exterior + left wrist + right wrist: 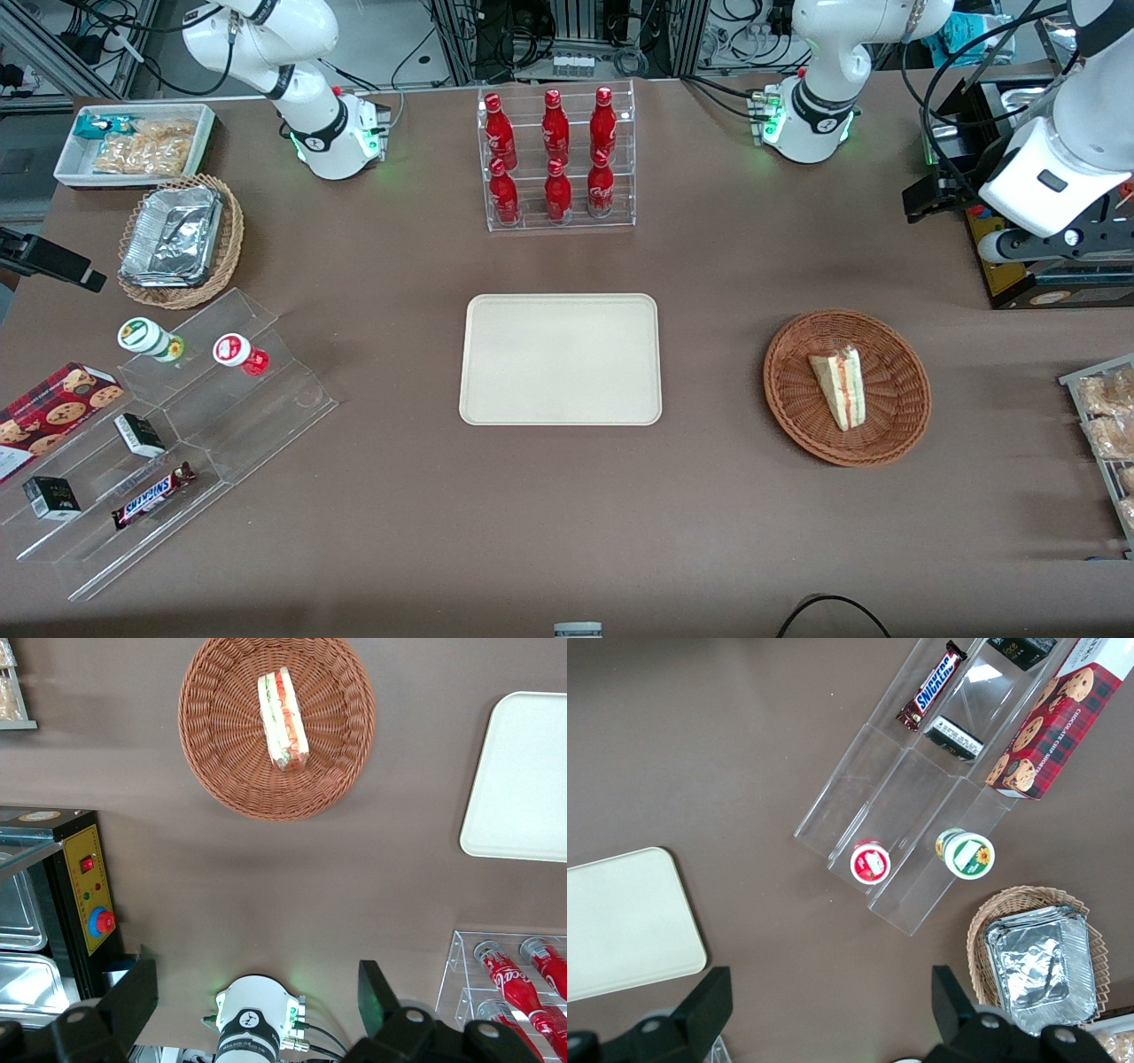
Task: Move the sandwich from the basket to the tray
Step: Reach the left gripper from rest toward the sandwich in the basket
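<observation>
The sandwich (pixel 840 385) (pixel 282 719), a pale wedge with red and green filling, lies in the round reddish-brown wicker basket (pixel 797 416) (pixel 213 744). The beige tray (pixel 560 359) (pixel 523 771) lies bare on the brown table beside the basket, toward the parked arm's end. My gripper (pixel 928 199) (pixel 255 992) hangs high above the table, farther from the front camera than the basket and well apart from it. Its two dark fingers (pixel 133 992) stand wide open with nothing between them.
A black box with a yellow control panel (pixel 1019 266) (pixel 89 895) stands under the gripper. A clear rack of red bottles (pixel 556 159) (pixel 523 979) stands farther back than the tray. A snack rack (pixel 1107 425) sits at the working arm's table edge.
</observation>
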